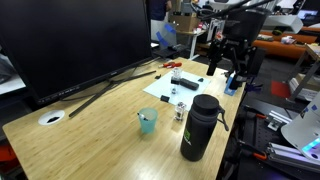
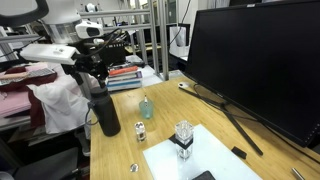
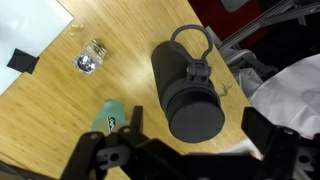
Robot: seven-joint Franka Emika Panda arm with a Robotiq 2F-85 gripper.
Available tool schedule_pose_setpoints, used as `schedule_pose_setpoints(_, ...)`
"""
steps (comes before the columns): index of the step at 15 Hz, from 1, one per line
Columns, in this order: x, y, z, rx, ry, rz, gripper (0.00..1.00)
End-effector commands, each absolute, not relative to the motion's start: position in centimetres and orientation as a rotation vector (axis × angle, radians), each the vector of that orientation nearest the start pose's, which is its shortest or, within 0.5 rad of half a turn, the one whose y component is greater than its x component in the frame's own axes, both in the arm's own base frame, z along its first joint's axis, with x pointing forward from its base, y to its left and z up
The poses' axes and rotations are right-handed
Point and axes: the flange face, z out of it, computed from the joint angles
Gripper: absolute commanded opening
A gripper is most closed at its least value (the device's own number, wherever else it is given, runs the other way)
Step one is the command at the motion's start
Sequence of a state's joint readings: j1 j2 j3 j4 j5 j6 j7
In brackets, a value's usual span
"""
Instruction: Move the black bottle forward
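Observation:
The black bottle [image 1: 199, 127] stands upright near the wooden table's edge, tall and matte, with a carry loop on its cap. It also shows in the exterior view [image 2: 105, 112] and from above in the wrist view [image 3: 185, 85]. My gripper [image 3: 195, 128] is open, with a finger on each side of the bottle's top. It hangs above the bottle without touching it in both exterior views [image 1: 232, 58] [image 2: 95, 66]. A small teal cup [image 1: 148, 122] [image 2: 147, 107] [image 3: 107, 118] stands beside the bottle.
A large dark monitor [image 1: 70, 40] [image 2: 260, 60] stands on the wooden table [image 1: 90, 120]. A white sheet [image 1: 180, 88] [image 2: 200, 162] holds small items. A small glass jar [image 2: 140, 130] [image 3: 88, 62] stands near the cup. Cloth and clutter lie past the table edge [image 2: 55, 105].

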State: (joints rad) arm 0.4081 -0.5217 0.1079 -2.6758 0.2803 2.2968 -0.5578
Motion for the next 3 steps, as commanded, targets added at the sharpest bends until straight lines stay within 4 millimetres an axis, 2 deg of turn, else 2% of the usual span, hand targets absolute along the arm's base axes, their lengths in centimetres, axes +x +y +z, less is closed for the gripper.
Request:
schedule_pose_setpoints(1, 33.04, 19.33, 41.15, -2.678, -1.281, -0.219, 1.00)
schedule_pose_setpoints(3, 33.11, 19.35, 40.71, -2.680, -1.280, -0.202, 1.00)
